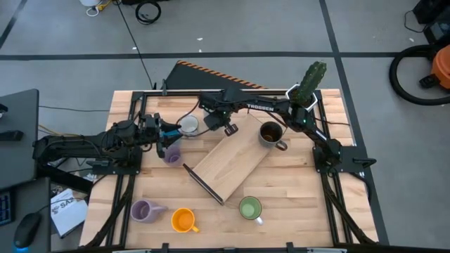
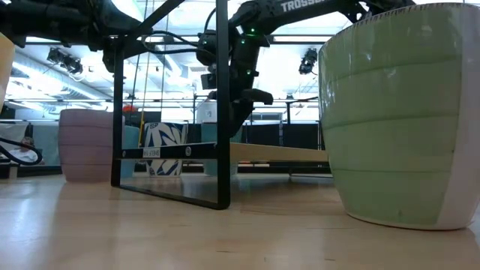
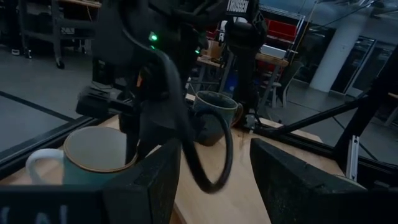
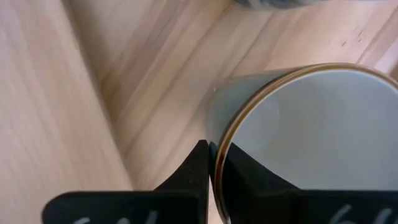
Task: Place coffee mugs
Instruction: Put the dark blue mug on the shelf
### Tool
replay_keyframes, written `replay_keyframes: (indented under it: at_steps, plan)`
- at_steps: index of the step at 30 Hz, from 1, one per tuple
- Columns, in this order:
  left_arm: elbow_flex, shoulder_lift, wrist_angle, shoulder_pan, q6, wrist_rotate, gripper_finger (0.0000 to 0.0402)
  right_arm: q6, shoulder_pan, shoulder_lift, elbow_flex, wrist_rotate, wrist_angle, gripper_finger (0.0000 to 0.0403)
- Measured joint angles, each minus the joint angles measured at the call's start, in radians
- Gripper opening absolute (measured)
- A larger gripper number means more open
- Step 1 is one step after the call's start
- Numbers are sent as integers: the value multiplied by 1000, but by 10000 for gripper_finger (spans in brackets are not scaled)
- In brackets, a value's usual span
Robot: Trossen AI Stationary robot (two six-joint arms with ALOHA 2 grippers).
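The right hand (image 4: 211, 168) pinches the rim of a pale grey mug (image 1: 189, 126), one finger inside and one outside, at about eleven o'clock on the worktop (image 1: 295, 190). The left hand (image 1: 169, 131) sits just beside it at nine o'clock, fingers spread and empty, above a lavender mug (image 1: 172, 153). A dark brown mug (image 1: 271, 133) stands at one o'clock on the wooden board (image 1: 228, 165). The green mug (image 1: 249, 208), orange mug (image 1: 183, 221) and second lavender mug (image 1: 144, 211) line the near edge.

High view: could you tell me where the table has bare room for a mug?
Bare: table front right, past the green mug; also the board middle. Crowded: back left, around left gripper, right gripper, pale mug, lavender mug.
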State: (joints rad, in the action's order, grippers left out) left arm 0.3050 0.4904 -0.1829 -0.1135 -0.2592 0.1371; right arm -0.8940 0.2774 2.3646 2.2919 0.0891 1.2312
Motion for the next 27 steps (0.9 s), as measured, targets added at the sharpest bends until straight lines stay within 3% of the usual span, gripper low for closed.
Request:
replay_keyframes:
  at_steps: [17,27]
  plan:
    - [1,0,2,0,16,0,201,44,-33,-178,-4,-36,201,28]
    - [1,0,2,0,19,0,201,101,-54,-376,-283,-35,147,28]
